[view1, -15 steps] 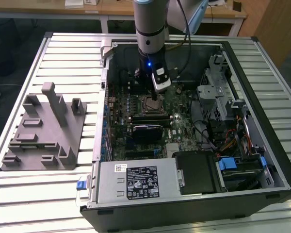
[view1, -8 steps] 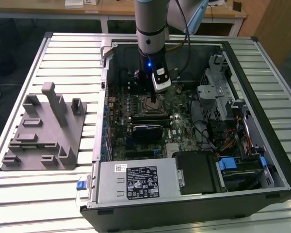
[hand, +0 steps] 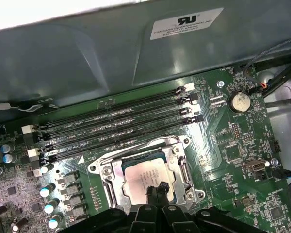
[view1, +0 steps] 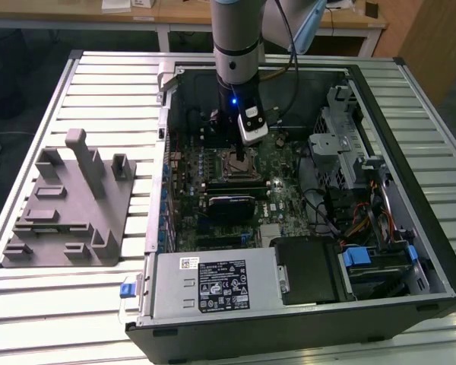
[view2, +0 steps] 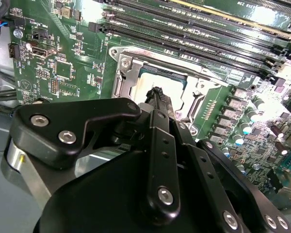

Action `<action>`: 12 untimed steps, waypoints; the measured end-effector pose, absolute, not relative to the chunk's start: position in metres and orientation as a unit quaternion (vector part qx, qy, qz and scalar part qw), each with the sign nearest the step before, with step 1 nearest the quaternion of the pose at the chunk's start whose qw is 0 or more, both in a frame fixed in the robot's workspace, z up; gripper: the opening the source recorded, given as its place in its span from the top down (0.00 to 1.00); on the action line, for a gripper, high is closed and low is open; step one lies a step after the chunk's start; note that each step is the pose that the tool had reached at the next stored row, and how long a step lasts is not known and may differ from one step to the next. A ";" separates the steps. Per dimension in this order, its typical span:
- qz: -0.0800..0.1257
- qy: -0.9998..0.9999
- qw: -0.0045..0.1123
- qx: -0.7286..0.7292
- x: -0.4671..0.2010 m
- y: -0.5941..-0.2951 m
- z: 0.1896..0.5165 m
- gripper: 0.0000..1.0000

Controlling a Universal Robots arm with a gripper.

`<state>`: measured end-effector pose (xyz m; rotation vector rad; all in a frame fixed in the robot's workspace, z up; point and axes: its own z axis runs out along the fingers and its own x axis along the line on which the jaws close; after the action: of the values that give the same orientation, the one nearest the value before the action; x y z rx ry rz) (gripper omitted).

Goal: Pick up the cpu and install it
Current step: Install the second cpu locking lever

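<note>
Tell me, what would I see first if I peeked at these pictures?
First, the big open computer case on the slatted table, with the robot arm reaching straight down into it. Its gripper hangs just above the cpu, a pale square chip lying in the metal-framed socket on the green motherboard. At the exterior view's left, a grey plastic block fixture stands on the table.

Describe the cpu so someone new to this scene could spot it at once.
Start at the open computer case on the slatted table, then find the green motherboard inside it. Beside the four long black memory slots sits a square metal-framed socket; the cpu lies in that frame, under the gripper. It is the one flat, pale silvery square among dark parts.
</note>
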<state>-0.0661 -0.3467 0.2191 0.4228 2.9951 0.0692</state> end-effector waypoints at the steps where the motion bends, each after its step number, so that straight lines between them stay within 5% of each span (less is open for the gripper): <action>1: 0.023 0.988 0.058 0.140 -0.066 -0.347 0.219 0.89; 12: 0.023 0.988 0.058 0.140 -0.066 -0.347 0.242 0.89</action>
<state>-0.0661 -0.3467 0.2418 0.4229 2.9953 0.0691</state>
